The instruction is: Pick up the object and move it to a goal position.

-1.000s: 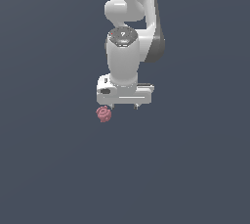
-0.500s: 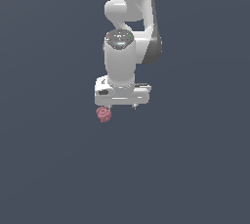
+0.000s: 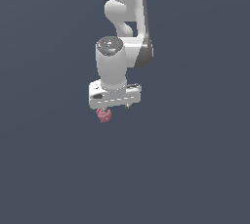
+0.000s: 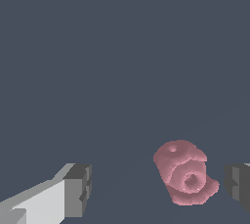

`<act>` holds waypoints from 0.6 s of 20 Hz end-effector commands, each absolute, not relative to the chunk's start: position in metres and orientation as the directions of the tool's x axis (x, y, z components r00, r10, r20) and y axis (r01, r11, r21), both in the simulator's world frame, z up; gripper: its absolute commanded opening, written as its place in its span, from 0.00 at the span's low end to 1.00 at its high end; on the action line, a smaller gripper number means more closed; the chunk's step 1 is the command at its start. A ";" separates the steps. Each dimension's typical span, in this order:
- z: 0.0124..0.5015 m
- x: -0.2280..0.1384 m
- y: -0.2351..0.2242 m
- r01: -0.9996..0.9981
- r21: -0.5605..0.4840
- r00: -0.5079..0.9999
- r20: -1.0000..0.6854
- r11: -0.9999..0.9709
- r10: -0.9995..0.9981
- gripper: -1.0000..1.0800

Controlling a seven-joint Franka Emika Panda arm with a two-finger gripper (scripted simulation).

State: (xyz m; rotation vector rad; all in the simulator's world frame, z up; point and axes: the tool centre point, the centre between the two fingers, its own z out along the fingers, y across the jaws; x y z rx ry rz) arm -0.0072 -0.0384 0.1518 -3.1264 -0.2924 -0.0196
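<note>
White 2-finger gripper (image 4: 158, 189) points down, jaws spread wide, nothing clamped. In the wrist view both grey finger pads (image 4: 78, 190) show with a wide gap between them. The small pinkish-red lumpy object with a swirled, bumpy surface (image 4: 184, 171) sits inside that gap, off-centre, close to 1 pad and well apart from the other; contact with the near pad cannot be told. In the exterior view the gripper (image 3: 113, 106) hangs under the white Panda arm (image 3: 122, 32), and the object (image 3: 103, 115) sits just below the gripper, toward the exterior view's left end of it, partly hidden by the hand body. Plain dark grey-blue floor (image 3: 195, 169) lies all around the object.
</note>
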 end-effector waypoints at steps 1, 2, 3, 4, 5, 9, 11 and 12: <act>0.144 -0.011 -0.048 0.234 0.001 0.972 0.011 -0.972 0.234 0.96; 0.141 -0.013 -0.052 0.254 0.001 0.967 0.010 -0.967 0.254 0.96; 0.138 -0.015 -0.055 0.274 0.002 0.962 0.009 -0.962 0.274 0.96; 0.135 -0.017 -0.059 0.293 0.002 0.956 0.009 -0.956 0.293 0.96; 0.132 -0.019 -0.063 0.313 0.002 0.950 0.008 -0.950 0.313 0.96; 0.120 -0.027 -0.077 0.390 0.003 0.921 0.005 -0.921 0.390 0.96; 0.114 -0.031 -0.084 0.427 0.003 0.904 0.004 -0.904 0.427 0.96; 0.112 -0.033 -0.087 0.443 0.003 0.896 0.003 -0.896 0.443 0.96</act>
